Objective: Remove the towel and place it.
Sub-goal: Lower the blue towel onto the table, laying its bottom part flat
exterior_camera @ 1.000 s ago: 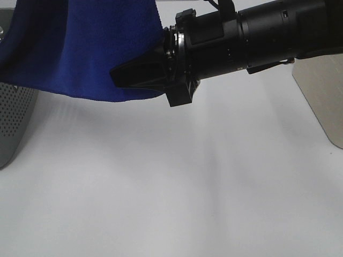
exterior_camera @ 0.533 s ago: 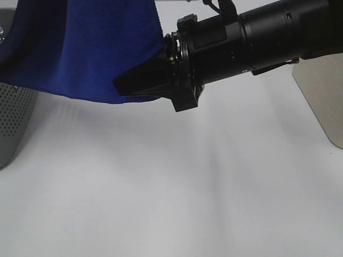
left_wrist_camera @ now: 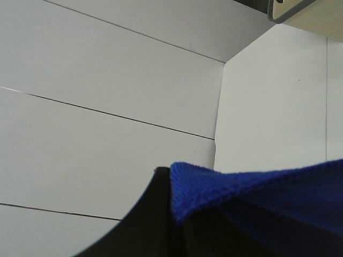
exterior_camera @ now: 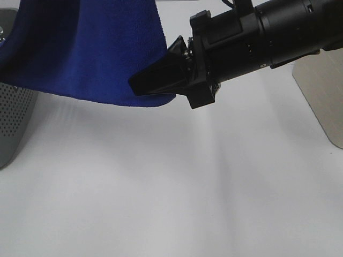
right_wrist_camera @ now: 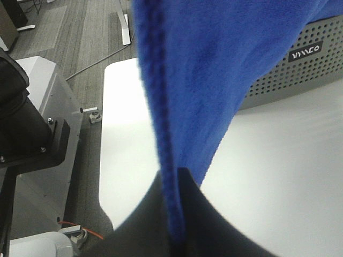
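Right gripper (exterior_camera: 140, 83) has slid rightward since a second ago, dragging the towel (exterior_camera: 91, 48) hem with it. Its jaws are clamped on the cloth. Your left gripper (left_wrist_camera: 172, 214) pinches a corner too. The towel hangs stretched above the table (exterior_camera: 161, 187) and the grey basket (exterior_camera: 13, 123), its long axis running leftward from your right jaws.

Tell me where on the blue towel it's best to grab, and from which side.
Grip the thick hemmed edge near a corner, coming in from the side with the jaws across the hem. The towel hangs as a limp sheet above the table, so only its edges offer something to pinch. The right gripper and left gripper are shut on it that way.
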Tool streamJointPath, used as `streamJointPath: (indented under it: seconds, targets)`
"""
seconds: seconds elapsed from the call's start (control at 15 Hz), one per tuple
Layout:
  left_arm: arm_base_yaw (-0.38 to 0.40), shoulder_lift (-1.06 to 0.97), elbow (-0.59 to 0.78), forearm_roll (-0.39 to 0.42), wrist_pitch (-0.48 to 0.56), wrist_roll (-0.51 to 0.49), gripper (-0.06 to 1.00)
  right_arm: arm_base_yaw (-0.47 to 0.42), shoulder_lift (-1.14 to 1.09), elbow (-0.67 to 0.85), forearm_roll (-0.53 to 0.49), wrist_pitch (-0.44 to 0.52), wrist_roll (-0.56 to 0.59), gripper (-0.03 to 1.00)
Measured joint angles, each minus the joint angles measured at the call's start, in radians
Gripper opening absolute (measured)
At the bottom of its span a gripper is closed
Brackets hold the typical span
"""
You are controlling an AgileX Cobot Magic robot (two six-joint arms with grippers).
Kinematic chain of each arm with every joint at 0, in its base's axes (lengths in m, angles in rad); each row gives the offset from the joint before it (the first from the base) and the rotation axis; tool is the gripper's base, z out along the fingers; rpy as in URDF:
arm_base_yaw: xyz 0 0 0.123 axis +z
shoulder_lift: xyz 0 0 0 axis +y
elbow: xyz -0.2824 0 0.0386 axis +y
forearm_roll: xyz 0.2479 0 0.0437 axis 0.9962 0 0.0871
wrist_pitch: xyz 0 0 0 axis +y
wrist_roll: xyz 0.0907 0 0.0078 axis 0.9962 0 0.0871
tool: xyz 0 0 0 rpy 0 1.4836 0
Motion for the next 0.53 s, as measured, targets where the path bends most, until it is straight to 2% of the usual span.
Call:
streamJointPath:
  seconds: [0.13,0.27,0.4,0.53]
  targets:
    - [0.000,0.001,0.000,-0.018,0.000,-0.024,0.00,0.000,-0.006,0.000,-0.004,-0.024,0.146,0.01]
    - [0.000,0.007,0.000,-0.030,0.000,-0.131,0.00,0.000,-0.028,-0.010,-0.082,-0.101,0.358,0.01]
    - [0.000,0.025,0.000,-0.030,-0.006,-0.256,0.00,0.000,-0.059,-0.071,-0.284,-0.139,0.614,0.01]
    - [0.000,0.049,0.000,-0.028,-0.040,-0.359,0.00,0.000,-0.085,-0.190,-0.614,-0.121,0.942,0.01]
